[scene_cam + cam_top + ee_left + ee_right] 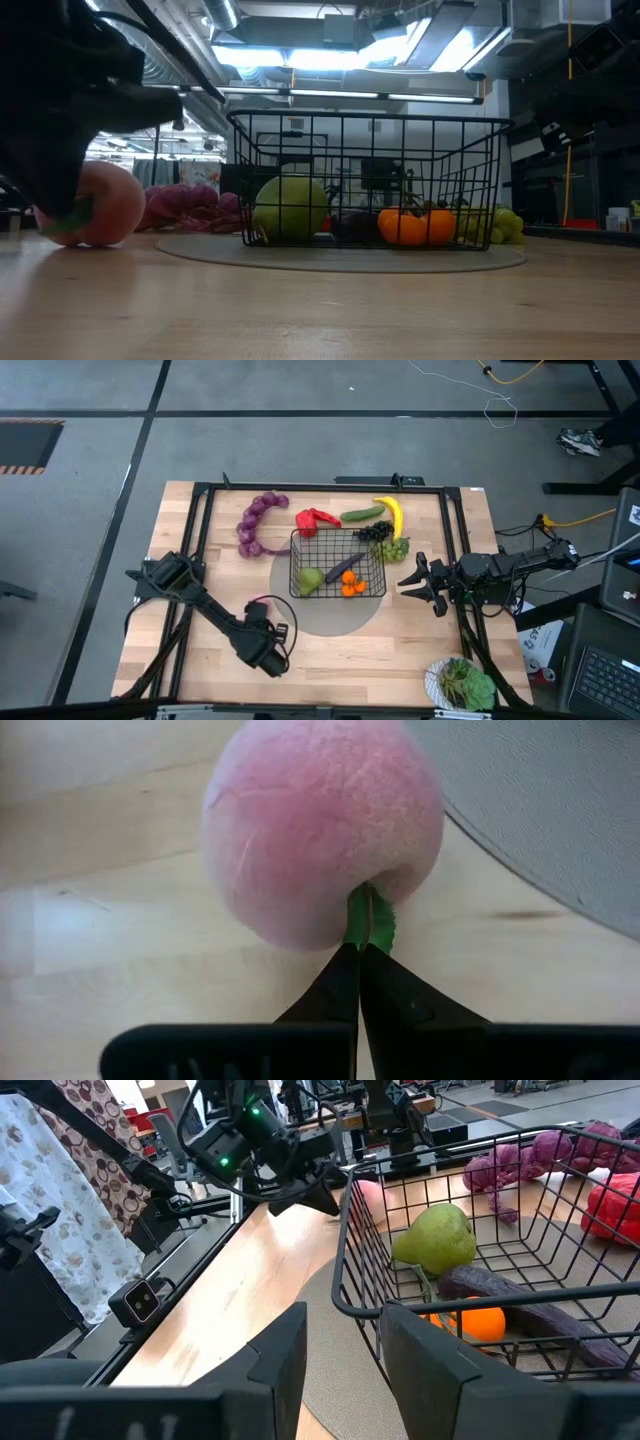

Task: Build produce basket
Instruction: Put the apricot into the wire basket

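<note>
Wire basket (337,565) at tabletop centre holds pear (310,577), eggplant (345,567), oranges (352,587); pending: peach (322,825) at 7 o'clock, leaf pinched by left gripper (358,952); grape string, pepper, cucumber, banana, grapes at 12; right gripper (345,1345) spread at 3.

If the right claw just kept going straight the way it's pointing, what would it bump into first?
Most likely the basket. The right claw stands open, aimed at its near wire wall, with bare table between. The pear and oranges lie behind that wall, though the gap is hard to judge.
</note>
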You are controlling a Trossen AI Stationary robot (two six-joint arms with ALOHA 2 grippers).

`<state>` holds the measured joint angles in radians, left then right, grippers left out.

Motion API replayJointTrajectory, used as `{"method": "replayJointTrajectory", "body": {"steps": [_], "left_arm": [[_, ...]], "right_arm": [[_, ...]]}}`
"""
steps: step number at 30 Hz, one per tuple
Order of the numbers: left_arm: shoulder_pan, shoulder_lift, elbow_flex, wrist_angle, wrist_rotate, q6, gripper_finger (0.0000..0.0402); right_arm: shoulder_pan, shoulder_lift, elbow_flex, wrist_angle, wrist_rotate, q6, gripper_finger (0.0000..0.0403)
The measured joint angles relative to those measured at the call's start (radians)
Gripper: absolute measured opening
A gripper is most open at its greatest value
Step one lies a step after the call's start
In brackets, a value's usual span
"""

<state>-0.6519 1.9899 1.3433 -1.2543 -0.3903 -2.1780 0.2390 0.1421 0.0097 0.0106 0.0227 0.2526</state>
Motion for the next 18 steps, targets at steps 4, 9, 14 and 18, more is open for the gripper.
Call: {"method": "replayJointTrajectory", "body": {"steps": [4, 9, 14, 18], "left_arm": [[-0.022, 0.0, 0.036, -0.054, -0.001, -0.01, 0.0], [-0.044, 0.0, 0.097, -0.101, -0.051, -0.01, 0.0], [-0.06, 0.0, 0.161, -0.156, -0.139, -0.009, 0.0], [-0.064, 0.0, 0.215, -0.247, -0.178, -0.009, 0.0]], "right_arm": [[0.0, 0.0, 0.0, 0.0, 0.001, 0.0, 0.013], [0.0, 0.0, 0.0, 0.0, 0.001, 0.0, 0.013], [0.0, 0.0, 0.0, 0.0, 0.001, 0.0, 0.013], [0.0, 0.0, 0.0, 0.0, 0.001, 0.0, 0.013]]}}
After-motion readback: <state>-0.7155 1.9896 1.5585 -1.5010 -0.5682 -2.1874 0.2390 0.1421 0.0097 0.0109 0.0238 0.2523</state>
